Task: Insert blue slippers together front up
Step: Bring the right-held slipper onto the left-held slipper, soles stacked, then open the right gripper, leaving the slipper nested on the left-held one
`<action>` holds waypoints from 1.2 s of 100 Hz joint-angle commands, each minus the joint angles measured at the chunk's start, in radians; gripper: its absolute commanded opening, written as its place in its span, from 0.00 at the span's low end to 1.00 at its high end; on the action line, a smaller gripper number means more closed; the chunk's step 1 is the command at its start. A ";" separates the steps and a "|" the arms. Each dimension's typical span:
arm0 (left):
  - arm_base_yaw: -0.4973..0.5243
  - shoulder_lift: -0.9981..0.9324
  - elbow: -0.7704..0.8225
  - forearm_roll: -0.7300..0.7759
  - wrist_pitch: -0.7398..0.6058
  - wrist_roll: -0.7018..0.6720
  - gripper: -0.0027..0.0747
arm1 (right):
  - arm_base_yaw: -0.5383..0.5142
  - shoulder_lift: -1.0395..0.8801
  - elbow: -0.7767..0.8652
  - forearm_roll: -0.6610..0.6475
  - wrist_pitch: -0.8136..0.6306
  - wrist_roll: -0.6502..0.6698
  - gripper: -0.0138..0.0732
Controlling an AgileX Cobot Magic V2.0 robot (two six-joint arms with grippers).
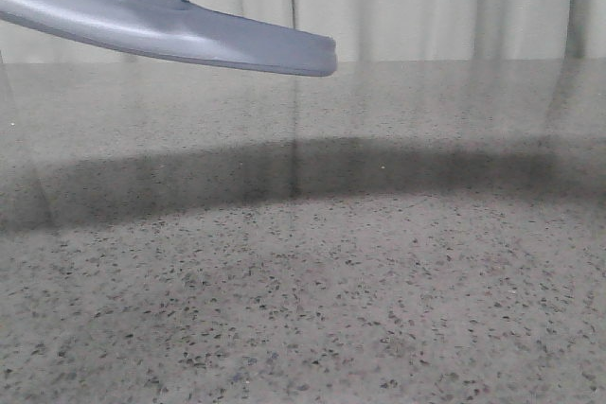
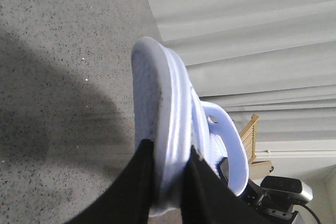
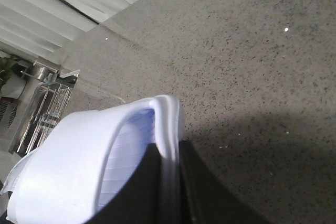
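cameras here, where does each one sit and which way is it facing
Front view: low, looking forward over the speckled table; slippers held overhead, no arm visible.
Left wrist: looks along black fingers clamping the left slipper.
Right wrist: looks along black fingers clamping the right slipper.
Shared: slippers and table appear in all three views.

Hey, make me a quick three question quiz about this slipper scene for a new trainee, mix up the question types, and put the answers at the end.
1. True or false: both blue slippers are resting flat on the table.
2. Where does the left gripper grip its slipper? A) the strap B) the sole edge C) nowhere
3. In a few words, what is the right gripper holding?

Key:
1. False; they are held up above it.
2. B
3. The other slipper, pinched at its sole edge.
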 commanded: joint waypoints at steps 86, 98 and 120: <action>-0.088 0.046 -0.038 -0.166 0.091 0.112 0.06 | 0.140 0.101 -0.032 0.242 0.163 -0.361 0.04; -0.088 0.046 -0.038 -0.157 0.065 0.119 0.06 | 0.140 0.101 -0.032 0.163 0.090 -0.361 0.05; -0.088 0.046 -0.038 -0.127 -0.007 0.119 0.06 | 0.140 0.084 -0.032 0.083 0.063 -0.361 0.30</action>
